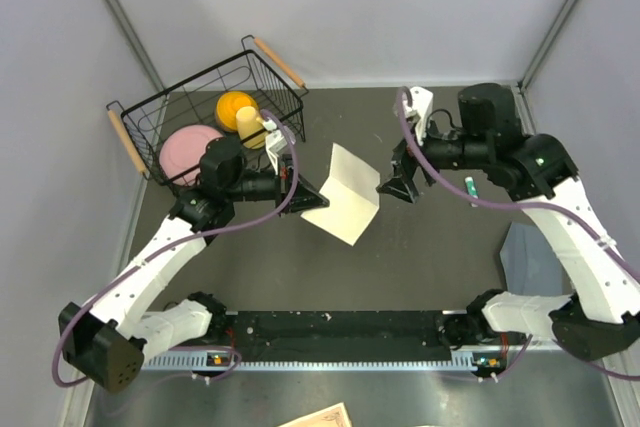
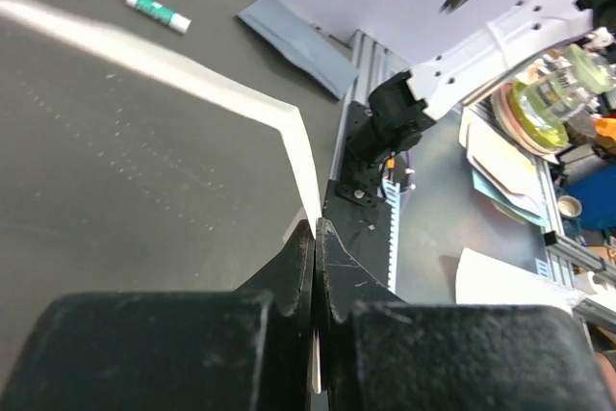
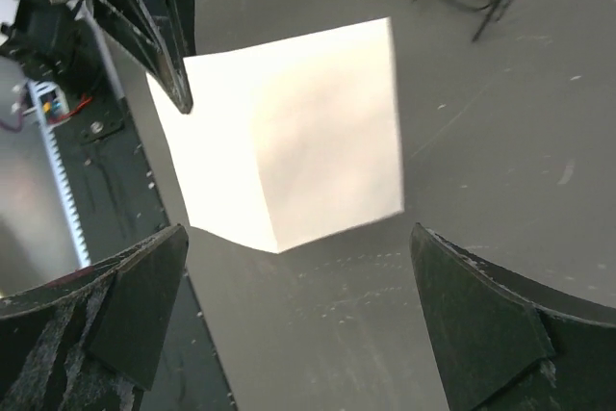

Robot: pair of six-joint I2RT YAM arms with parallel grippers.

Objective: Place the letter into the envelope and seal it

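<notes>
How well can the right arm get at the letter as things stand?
Probably yes. The right pincer is open and close to the letter, nothing between them; the left pincer holds only the opposite edge.

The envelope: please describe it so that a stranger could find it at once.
On the dark table, look to the right edge, beside the right arm. The envelope lies flat there, blue-grey, whereas the letter in the middle is cream.

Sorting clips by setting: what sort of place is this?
Probably a robotics lab test cell: left arm and right arm bolted to a rail, plain white walls on metal posts, a dark table.
</notes>
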